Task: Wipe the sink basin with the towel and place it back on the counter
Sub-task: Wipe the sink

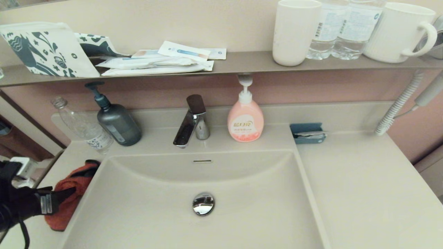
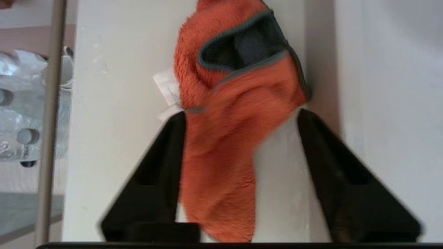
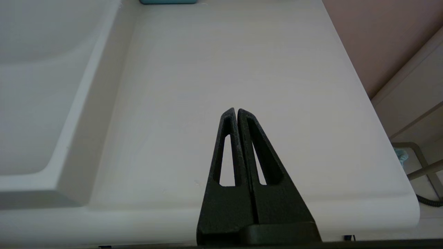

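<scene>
The orange-red towel (image 1: 71,193) lies crumpled on the narrow strip of counter (image 1: 38,235) left of the sink basin (image 1: 155,193), right at the basin's rim. My left gripper (image 1: 64,197) hovers over it, open. In the left wrist view the towel (image 2: 225,131) lies between the spread black fingers (image 2: 162,166), against one of them and clear of the other, with its dark trim showing. My right gripper (image 3: 237,110) is shut and empty over the counter (image 3: 225,69) right of the basin; it is out of the head view.
A chrome drain plug (image 1: 203,203) sits in the basin floor. Behind the basin stand a faucet (image 1: 192,121), a pink soap bottle (image 1: 245,119), a grey pump bottle (image 1: 117,121) and a clear plastic bottle (image 1: 83,126). A blue holder (image 1: 307,133) sits at the back right.
</scene>
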